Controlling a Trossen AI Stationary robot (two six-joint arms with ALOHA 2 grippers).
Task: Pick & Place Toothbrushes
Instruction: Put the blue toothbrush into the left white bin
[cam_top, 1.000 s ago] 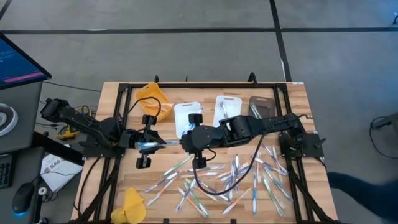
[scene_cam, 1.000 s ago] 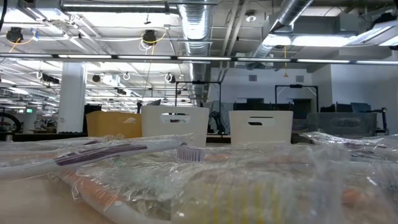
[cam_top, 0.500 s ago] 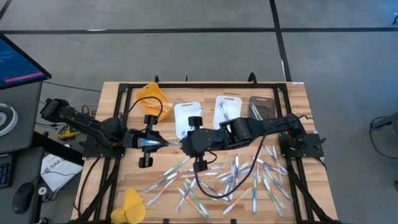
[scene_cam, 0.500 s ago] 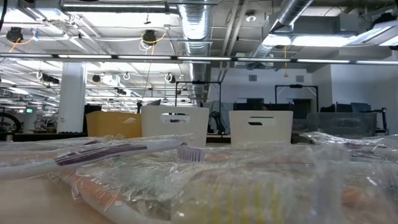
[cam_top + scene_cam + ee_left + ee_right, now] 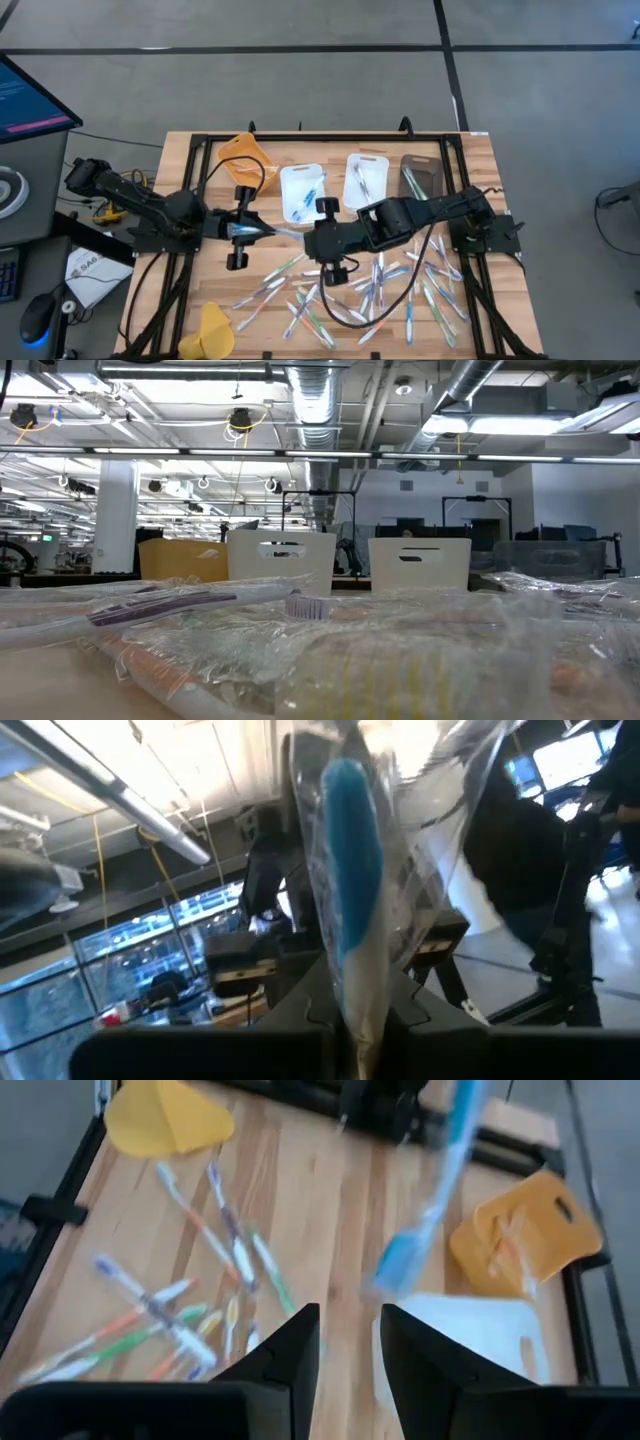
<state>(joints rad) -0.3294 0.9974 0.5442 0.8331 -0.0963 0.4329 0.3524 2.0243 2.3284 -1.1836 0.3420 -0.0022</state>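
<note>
A wrapped blue-handled toothbrush [image 5: 272, 231] sat left of centre in the high view, clamped in the left pincer [image 5: 250, 229], which was closed on its handle. The right pincer [image 5: 318, 243], just right of it, stood with fingers parted and held nothing. Loose toothbrushes [image 5: 380, 290] littered the lower right of the table [image 5: 480, 160]. White trays [image 5: 302, 190] and a yellow tray [image 5: 245, 155] sat above.
</note>
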